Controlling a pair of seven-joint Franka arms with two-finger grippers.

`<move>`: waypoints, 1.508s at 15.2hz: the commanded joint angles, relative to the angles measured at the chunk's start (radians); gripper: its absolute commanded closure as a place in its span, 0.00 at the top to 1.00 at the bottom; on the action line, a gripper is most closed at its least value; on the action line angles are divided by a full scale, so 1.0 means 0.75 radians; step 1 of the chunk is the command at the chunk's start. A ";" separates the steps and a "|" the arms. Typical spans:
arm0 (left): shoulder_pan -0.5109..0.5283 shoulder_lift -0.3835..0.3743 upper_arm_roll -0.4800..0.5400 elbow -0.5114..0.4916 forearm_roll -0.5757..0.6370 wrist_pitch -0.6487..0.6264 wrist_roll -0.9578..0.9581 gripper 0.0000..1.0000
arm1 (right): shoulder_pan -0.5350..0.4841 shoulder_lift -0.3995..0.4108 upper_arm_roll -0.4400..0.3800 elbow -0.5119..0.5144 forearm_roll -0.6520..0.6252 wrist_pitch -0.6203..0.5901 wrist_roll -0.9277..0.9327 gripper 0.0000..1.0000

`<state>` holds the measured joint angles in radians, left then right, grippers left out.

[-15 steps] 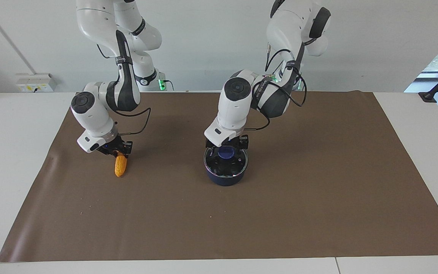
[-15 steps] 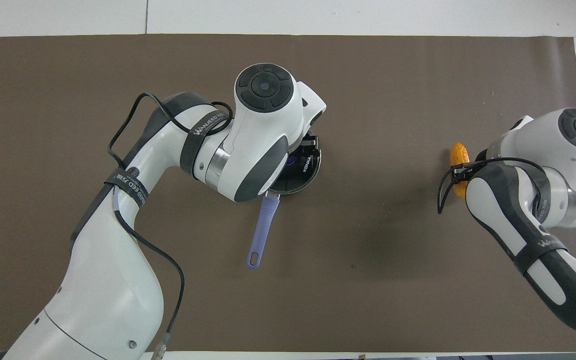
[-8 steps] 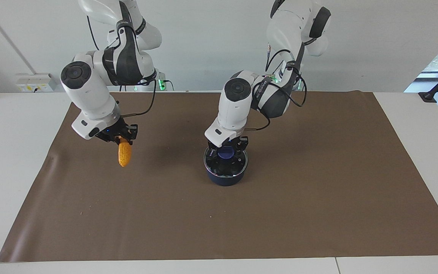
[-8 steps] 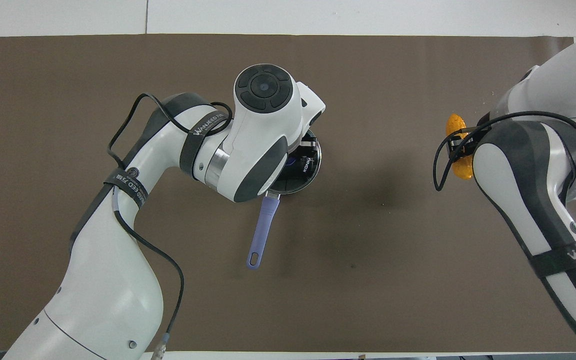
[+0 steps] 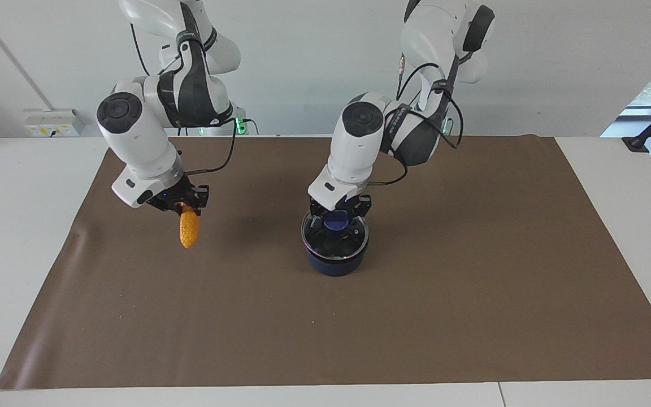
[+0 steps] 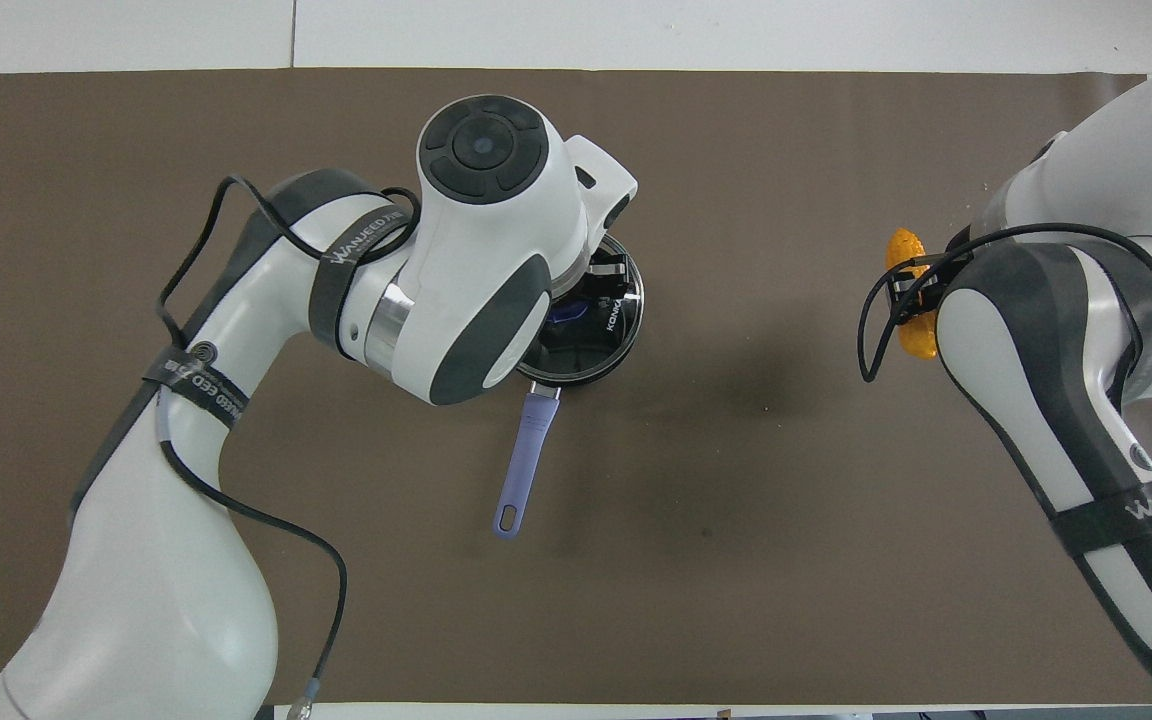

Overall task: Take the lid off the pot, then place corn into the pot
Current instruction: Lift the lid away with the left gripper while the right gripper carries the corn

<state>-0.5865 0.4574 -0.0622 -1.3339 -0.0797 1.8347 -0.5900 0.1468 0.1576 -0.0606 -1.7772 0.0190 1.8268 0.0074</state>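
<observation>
Left end effector (image 5: 338,216): over the middle of the worktop, straight above the pot, fingers clenched on the knob of the lid (image 5: 335,233).
Lid: level and appearing just clear of the pot's rim; in the overhead view (image 6: 604,318) it sits a little off the pot's circle, half hidden by the left wrist.
Pot (image 5: 334,262): on the brown mat (image 5: 472,294) at mid-table, its handle (image 6: 523,462) pointing toward the robots. Its mouth is covered by the lid above it.
Right end effector (image 5: 185,204): in the air over the mat at the right arm's end of the worktop, grasping the corn (image 5: 189,230) by its middle.
Corn: held nearly level between the fingers, long axis close to horizontal, pointing front to back, clear of the mat. The overhead view shows only a part of it (image 6: 908,310) beside the right wrist.
Key relation: the pot lies sideways from the corn, toward the left arm's end, well apart, at about the same depth on the worktop. The right arm alone carries the corn; the left arm stands directly over the pot.
Step, as judged: the lid lift is under way; the corn waits for a free opening.
Next move calls for: the lid carried up and aside first, since it and the left wrist block the path down into the pot.
Risk: the arms crowding each other above the pot.
</observation>
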 commanded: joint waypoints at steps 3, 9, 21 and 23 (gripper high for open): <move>0.254 -0.221 0.011 -0.017 -0.037 -0.233 0.139 0.00 | 0.082 0.060 0.026 0.148 0.062 -0.020 0.151 0.00; 0.794 -0.335 0.011 -0.253 -0.035 -0.271 0.761 0.00 | 0.432 0.335 0.034 0.491 0.067 0.019 0.634 0.00; 0.991 -0.356 0.015 -0.841 0.049 0.362 1.079 0.00 | 0.645 0.528 0.036 0.447 0.061 0.256 0.898 0.00; 0.991 -0.328 0.015 -0.860 0.049 0.417 1.120 0.00 | 0.639 0.522 0.034 0.431 0.061 0.256 0.898 0.85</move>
<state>0.1486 0.2157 -0.0439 -1.9434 -0.0597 2.0896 0.2137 0.6338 0.5834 -0.0376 -1.4017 0.0644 1.9953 0.6659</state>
